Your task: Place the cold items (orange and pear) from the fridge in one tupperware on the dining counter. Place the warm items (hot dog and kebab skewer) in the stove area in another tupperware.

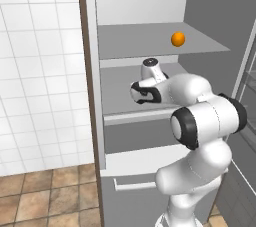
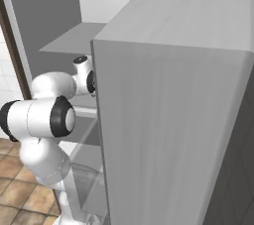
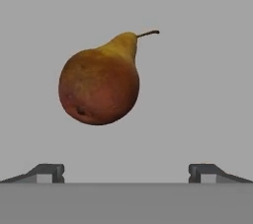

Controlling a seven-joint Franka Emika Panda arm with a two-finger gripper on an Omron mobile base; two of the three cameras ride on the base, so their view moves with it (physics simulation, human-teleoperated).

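My end effector [image 3: 126, 172] stands fully open and empty, its tips well apart. The pear [image 3: 100, 84] lies ahead at eleven o'clock, on the fridge shelf [image 1: 120, 93]. I judge its rounded, russet-red body could roll away if one finger touches first. The orange [image 1: 178, 39] sits on the shelf above.

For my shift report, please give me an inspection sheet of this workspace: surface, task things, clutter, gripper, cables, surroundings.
Surface: grey fridge shelves, fridge open.
Job's things: orange on the upper shelf; pear lying on its side on a grey shelf ahead of the gripper, stem to the upper right in the hand view.
Clutter: nothing seen.
Grippers: gripper open, holding nothing, pear apart from its fingertips.
Cables: nothing seen.
Surroundings: white tiled wall, brown floor tiles, open fridge door.
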